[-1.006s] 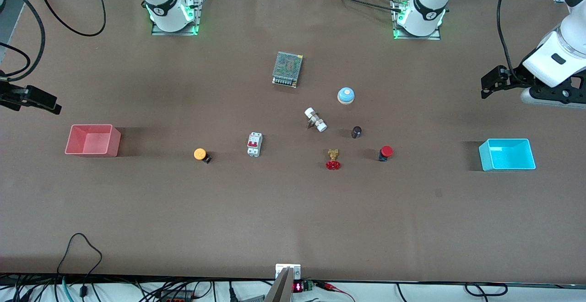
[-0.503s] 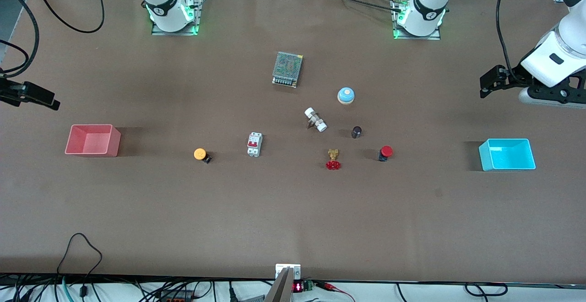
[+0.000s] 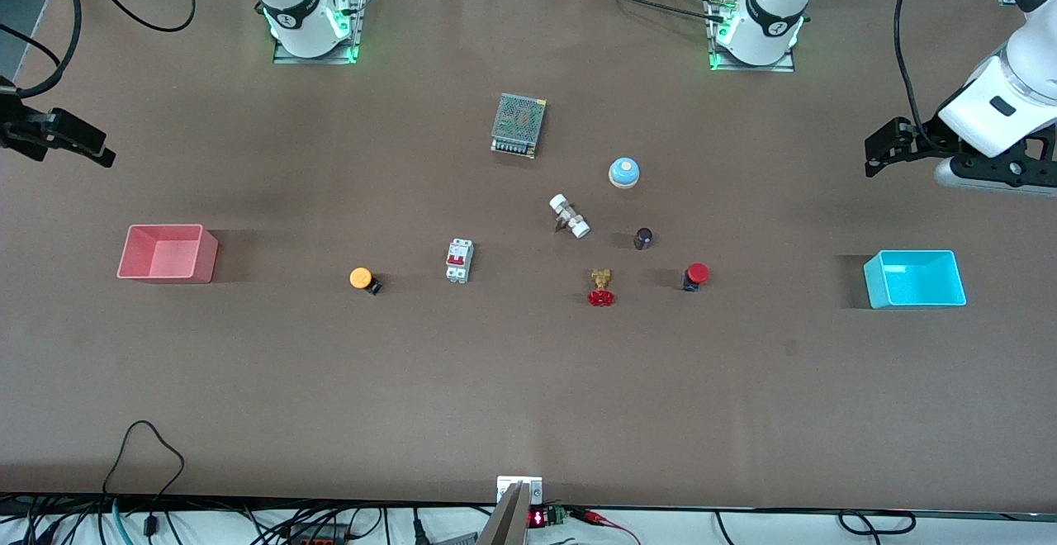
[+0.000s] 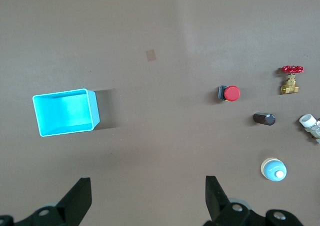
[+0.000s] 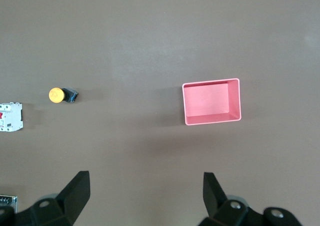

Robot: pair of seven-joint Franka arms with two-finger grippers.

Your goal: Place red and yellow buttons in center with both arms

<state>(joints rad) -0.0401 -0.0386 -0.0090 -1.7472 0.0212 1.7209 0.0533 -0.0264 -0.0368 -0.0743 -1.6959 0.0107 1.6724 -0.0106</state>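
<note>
The left gripper [image 3: 879,153] is in the air over the desk [image 3: 528,396] at the left arm's end, near the blue bin [image 3: 914,278]. Its fingers [image 4: 80,198] stand wide apart and hold nothing. The red button [image 3: 695,276] lies on the desk well apart from these fingers, between the blue bin and the brass valve [image 3: 601,287], toward the middle.

The right gripper [image 3: 78,144] is in the air over the right arm's end, near the pink bin [image 3: 168,253]. Its fingers [image 5: 77,191] are also wide apart and empty. The yellow button [image 3: 362,279] lies on its side, well apart from them, between the pink bin and the circuit breaker [image 3: 459,261].
</note>
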